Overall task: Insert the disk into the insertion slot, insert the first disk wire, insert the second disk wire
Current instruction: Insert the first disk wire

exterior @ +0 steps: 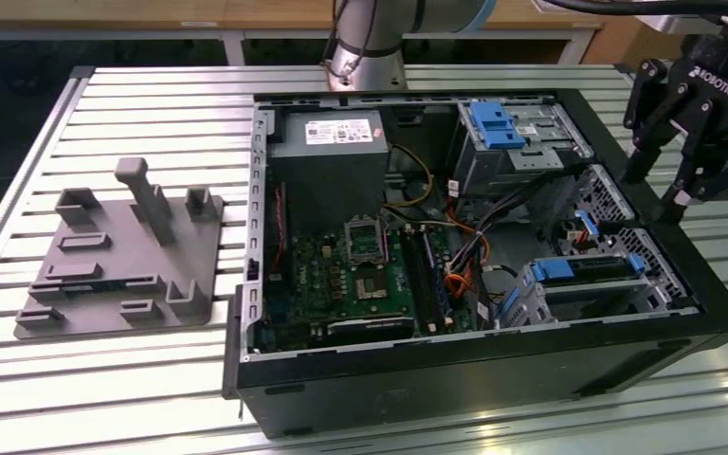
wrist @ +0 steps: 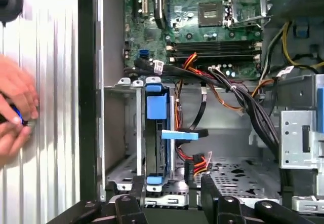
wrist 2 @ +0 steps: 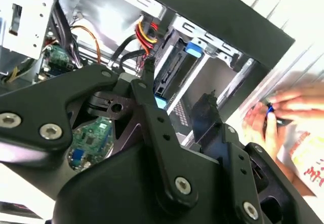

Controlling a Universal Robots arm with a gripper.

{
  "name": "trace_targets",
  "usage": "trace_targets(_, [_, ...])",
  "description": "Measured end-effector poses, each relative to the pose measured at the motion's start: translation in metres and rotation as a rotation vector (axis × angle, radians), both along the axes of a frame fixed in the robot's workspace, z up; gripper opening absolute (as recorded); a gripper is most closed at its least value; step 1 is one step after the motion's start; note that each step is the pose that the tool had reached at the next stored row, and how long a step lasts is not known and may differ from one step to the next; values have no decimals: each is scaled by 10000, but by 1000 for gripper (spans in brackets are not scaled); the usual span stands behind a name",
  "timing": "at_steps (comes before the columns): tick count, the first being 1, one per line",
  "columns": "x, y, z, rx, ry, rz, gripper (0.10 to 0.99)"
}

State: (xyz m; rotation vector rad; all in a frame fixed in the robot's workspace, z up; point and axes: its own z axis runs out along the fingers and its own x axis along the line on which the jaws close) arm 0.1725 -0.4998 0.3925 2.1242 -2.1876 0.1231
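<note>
- The gripper (exterior: 655, 196) hangs wide open and empty over the case (exterior: 465, 379) edge.
- The disk (exterior: 588, 269) sits in the slot (exterior: 536, 303), so I think step 2, a wire, is in hand.

White lettering marks the gripper (exterior: 652, 196), and the white sticker (exterior: 342, 131) on the power supply (exterior: 326, 171) carries unreadably small print.

My matte black jointed metal gripper (exterior: 658, 194) bears white lettering on its housing. Round silver screw heads (wrist 2: 50, 131) stud my flat black finger links (wrist 2: 158, 130). Above it rises my silver-grey tubular arm (exterior: 364, 43).
</note>
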Motion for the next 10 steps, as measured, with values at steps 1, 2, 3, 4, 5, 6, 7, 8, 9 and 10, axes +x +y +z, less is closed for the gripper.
trace_targets(1, [0, 0, -7, -5, 0, -152, 557])
trace_targets(2, [0, 0, -15, -11, 0, -302, 557])
trace_targets(3, [0, 0, -24, -25, 0, -422, 557])
trace_targets(4, [1, 2, -34, -43, 0, -498, 557])
trace_targets(5, [3, 9, -43, -72, 1, -529, 557])
trace_targets(6, [7, 23, -54, -116, 14, -533, 557])
trace_targets(7, [14, 42, -62, -174, 39, -534, 557])
trace_targets(8, [19, 66, -69, -230, 67, -535, 557])
trace_targets(9, [24, 90, -73, -291, 103, -534, 557])
trace_targets(10, [27, 114, -79, -352, 141, -534, 557])
